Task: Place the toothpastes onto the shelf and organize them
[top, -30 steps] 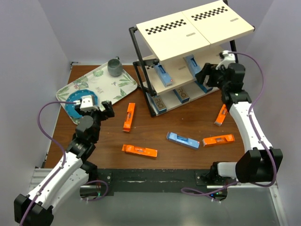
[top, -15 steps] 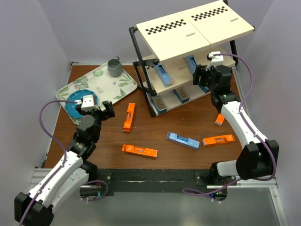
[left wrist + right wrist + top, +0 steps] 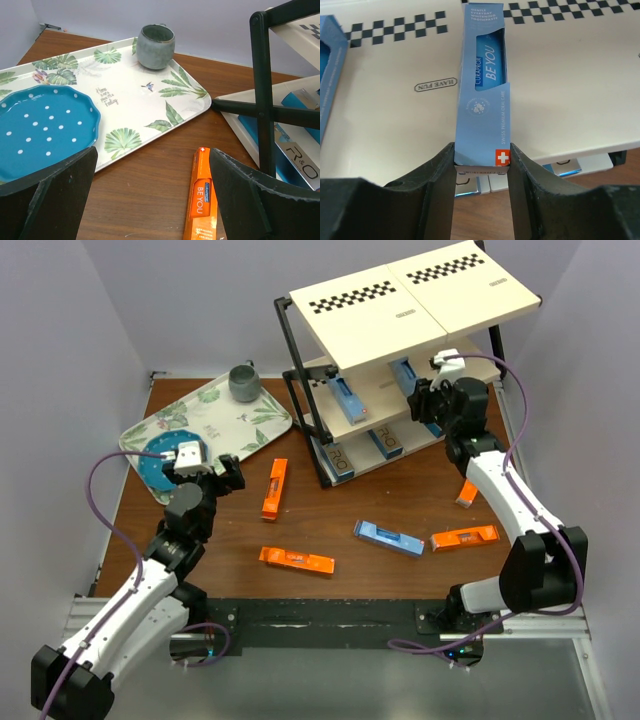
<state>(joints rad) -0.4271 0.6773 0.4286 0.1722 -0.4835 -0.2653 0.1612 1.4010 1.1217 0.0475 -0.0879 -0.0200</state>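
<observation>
On the table nearest the bases we logged an orange carton, a loose blue carton and a second orange carton. Further back we logged two more orange cartons.

Left gripper: jaws wide apart, empty, above the table beside the leaf-patterned tray.

Right gripper: clamped on the near end of a blue Curaprox carton, which lay on the shelf's middle board.
</observation>
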